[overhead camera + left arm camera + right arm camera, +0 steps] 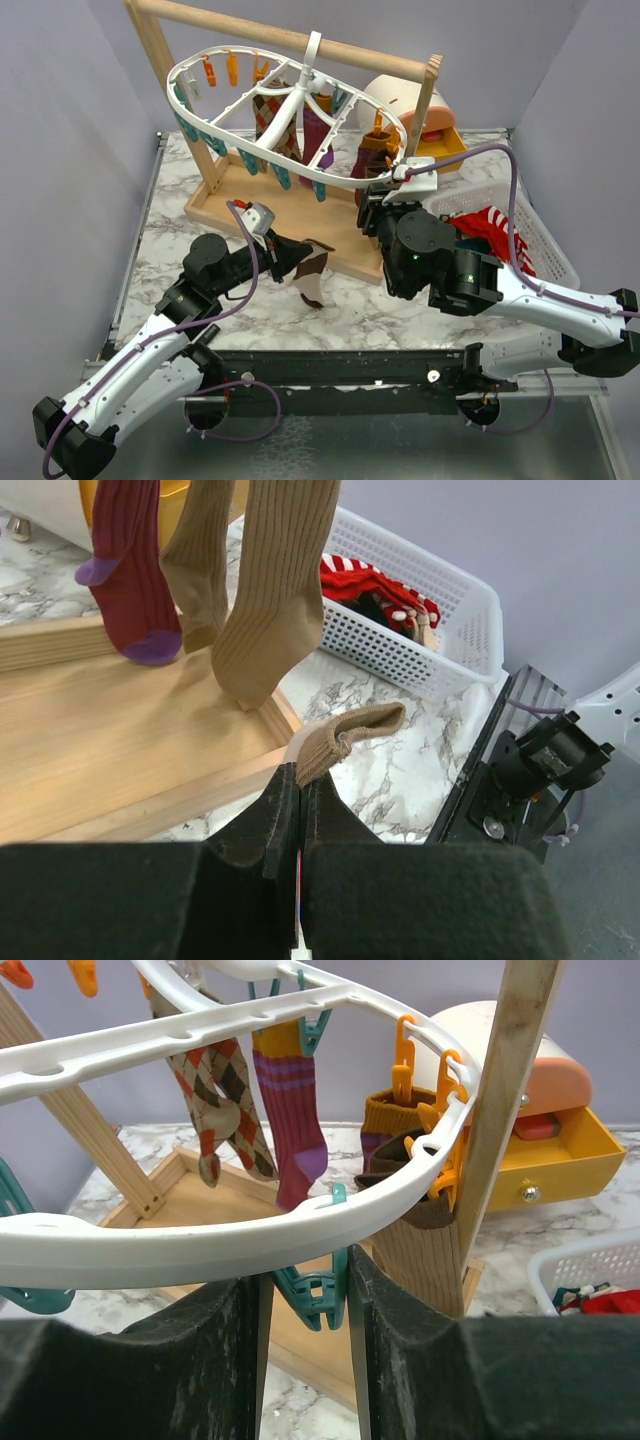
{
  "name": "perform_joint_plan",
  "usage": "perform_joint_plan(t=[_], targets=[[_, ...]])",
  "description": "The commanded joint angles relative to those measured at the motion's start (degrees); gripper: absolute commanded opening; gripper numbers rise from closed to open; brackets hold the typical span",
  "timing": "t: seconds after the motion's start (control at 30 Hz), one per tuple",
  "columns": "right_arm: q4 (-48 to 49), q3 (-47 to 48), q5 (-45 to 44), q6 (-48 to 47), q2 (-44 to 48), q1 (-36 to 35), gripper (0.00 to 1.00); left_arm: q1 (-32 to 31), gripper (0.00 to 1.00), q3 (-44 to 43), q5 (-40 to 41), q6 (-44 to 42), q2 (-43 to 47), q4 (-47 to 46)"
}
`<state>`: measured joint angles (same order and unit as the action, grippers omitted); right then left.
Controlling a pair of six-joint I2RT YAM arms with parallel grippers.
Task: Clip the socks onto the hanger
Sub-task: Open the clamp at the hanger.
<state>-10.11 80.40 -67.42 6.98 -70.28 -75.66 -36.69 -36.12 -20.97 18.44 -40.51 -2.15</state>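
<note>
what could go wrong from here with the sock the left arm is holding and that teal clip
1. The left tool pinches the tan sock by a small bit near one end, so it may slip out on the way up.
2. The teal clip between the jaws of the right tool dangles from the hanger. It could twist away or tilt the ring.
3. The hung socks crowd that side, so an arm might snag them.

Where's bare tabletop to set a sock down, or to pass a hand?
Free: marble left of the wooden tray, and the front strip between tray and black base rail. Crowded: right side, basket beside right arm; under the hanger, hung socks and clips.
</note>
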Motion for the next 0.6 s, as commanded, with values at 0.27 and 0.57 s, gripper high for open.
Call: perform_joint_plan(t=[0.27,0.57], targets=[[-0.83,2.10,1.42,0.99,1.59,0.16,0.00,0.30,0.00,-2.27,-2.33,1.28,-1.84,-4.34],[-2.20,2.33,6.30,3.25,2.64,0.16,0.00,0.30,0.00,-7.00,-6.06,7.80,-6.58,-14.05]])
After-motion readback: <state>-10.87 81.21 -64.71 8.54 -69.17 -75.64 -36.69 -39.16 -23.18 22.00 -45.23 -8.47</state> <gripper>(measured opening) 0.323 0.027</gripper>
